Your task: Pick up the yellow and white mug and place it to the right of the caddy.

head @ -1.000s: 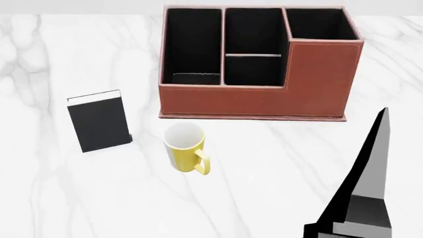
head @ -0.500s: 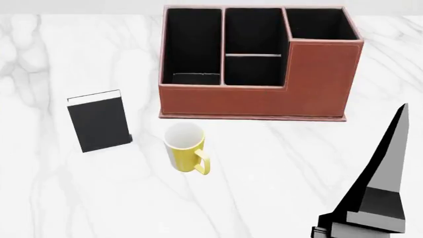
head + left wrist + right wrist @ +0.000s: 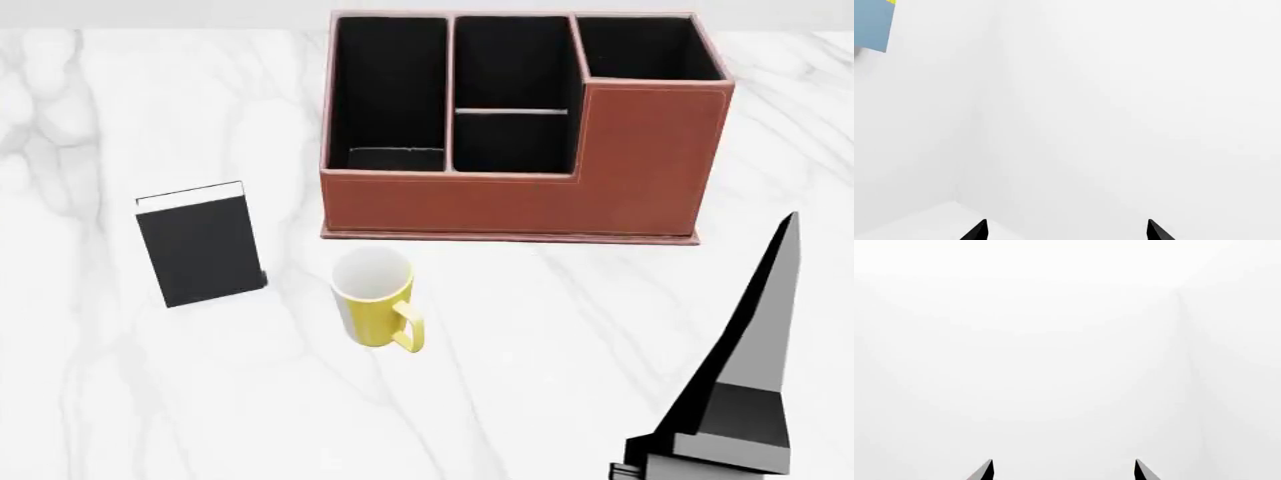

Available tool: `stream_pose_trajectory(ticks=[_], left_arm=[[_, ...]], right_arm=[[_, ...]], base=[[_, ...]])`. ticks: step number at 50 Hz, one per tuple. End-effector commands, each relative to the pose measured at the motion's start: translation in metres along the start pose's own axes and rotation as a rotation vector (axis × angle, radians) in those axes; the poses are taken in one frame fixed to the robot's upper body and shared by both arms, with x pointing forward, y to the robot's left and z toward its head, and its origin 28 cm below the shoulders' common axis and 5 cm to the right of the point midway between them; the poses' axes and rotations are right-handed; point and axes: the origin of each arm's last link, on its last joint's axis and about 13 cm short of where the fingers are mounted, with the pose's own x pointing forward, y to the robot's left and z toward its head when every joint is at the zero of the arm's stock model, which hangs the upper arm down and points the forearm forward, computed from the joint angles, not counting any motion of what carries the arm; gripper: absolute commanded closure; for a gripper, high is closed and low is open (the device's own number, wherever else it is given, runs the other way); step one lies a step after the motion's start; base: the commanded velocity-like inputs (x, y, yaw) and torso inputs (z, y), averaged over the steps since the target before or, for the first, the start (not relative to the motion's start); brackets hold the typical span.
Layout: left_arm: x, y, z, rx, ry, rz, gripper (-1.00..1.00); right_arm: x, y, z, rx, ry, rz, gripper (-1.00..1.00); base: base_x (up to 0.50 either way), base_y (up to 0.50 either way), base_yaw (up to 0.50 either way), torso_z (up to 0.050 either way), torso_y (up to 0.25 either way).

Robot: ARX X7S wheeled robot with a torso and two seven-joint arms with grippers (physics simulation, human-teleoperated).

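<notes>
- Only the right arm's black finger [image 3: 761,330] has shifted: half a second ago its tip stood further right and slightly higher in the head view; now it is slightly lower and a little leftward, near where it was a second ago. Mug, caddy and book lie as before.
- Yellow and white mug [image 3: 374,297] stands upright on the marble table [image 3: 561,330], just in front of the caddy [image 3: 521,130], handle turned toward the robot; a black book [image 3: 200,243] lies to its left.
- Right gripper [image 3: 1062,471] shows two tips set well apart with nothing between; left gripper [image 3: 1066,230] likewise spread and empty.
- Reaching well, I judge, means swinging the right arm leftward to the mug, descending over the rim opposite the handle, and keeping clear of the caddy's front wall.
- Head view alone shows the mug, the caddy and the free marble at the caddy's right; both wrist views face blank white, the left catching only a blue and yellow patch [image 3: 871,22] at a corner.
</notes>
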Motion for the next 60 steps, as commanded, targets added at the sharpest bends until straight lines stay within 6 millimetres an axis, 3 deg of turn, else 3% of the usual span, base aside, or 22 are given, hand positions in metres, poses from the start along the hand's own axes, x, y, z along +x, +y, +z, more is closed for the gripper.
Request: stream_pose_trajectory(ticks=[1,16,38,53,60], left_arm=[[0.007,0.012,0.000,-0.021,-0.026,0.064,-1.00],[-0.004,-0.007,0.000,-0.049,-0.048,-0.015,-1.00],[-0.006,-0.009,0.000,-0.058,-0.028,-0.033,-1.00],[-0.007,-0.011,-0.001,-0.066,-0.021,-0.048,-1.00],[-0.009,-0.012,-0.002,-0.065,-0.022,-0.051,-1.00]], right_arm=[[0.000,-0.001,0.001,0.007,-0.006,-0.008,-1.00],[-0.002,0.001,0.001,0.030,-0.003,0.027,-1.00],[-0.003,0.000,0.001,0.025,-0.015,0.030,-1.00],[-0.006,-0.001,0.004,0.093,-0.025,0.017,-1.00],[-0.006,-0.002,0.005,0.104,-0.024,0.016,-1.00]], base=[[0.00,0.00,0.00,0.000,0.000],[0.29,0.00,0.00,0.000,0.000],[0.50,0.00,0.00,0.000,0.002],[-0.02,-0.04,0.00,0.000,0.002],[-0.17,-0.46,0.00,0.000,0.000]])
